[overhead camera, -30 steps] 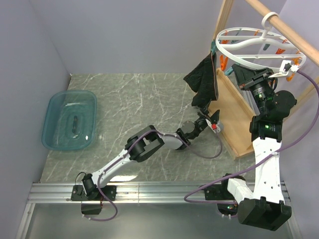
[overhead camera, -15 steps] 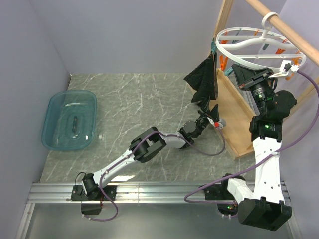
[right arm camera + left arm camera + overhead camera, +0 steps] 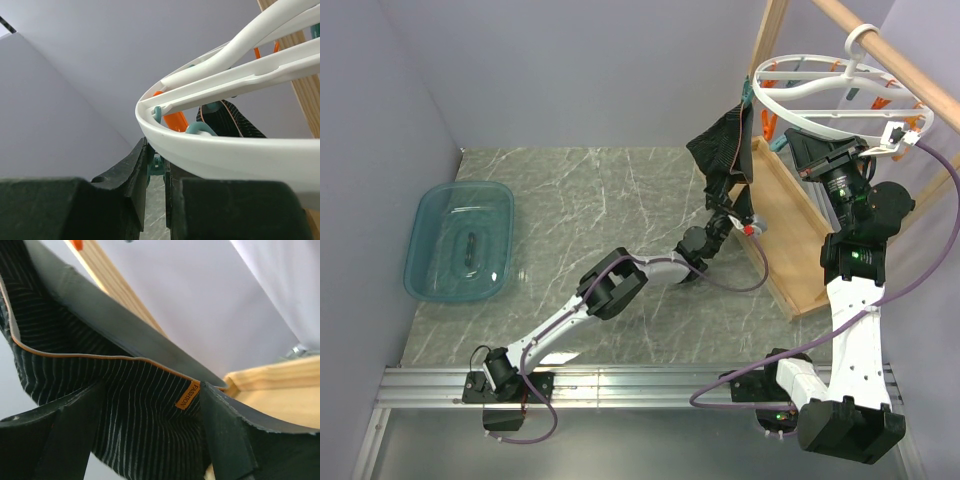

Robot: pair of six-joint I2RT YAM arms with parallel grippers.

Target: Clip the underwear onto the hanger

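Left fingers (image 3: 226, 440) gape around underwear (image 3: 140, 407); right fingers (image 3: 125, 175) pinch a teal clothespin (image 3: 156, 164).

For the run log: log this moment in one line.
left hand: at underwear, grip unclear | right hand: shut on teal clothespin | underwear: hangs below hanger

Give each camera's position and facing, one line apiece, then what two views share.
Top external: above, behind the bases, looking down on the table; left arm, right arm, left gripper at the underwear show.
Left wrist: looks along the left fingers into the underwear.
Right wrist: looks up past the right fingers at the hanger.
Shared: top external and left wrist both show the wooden rack.
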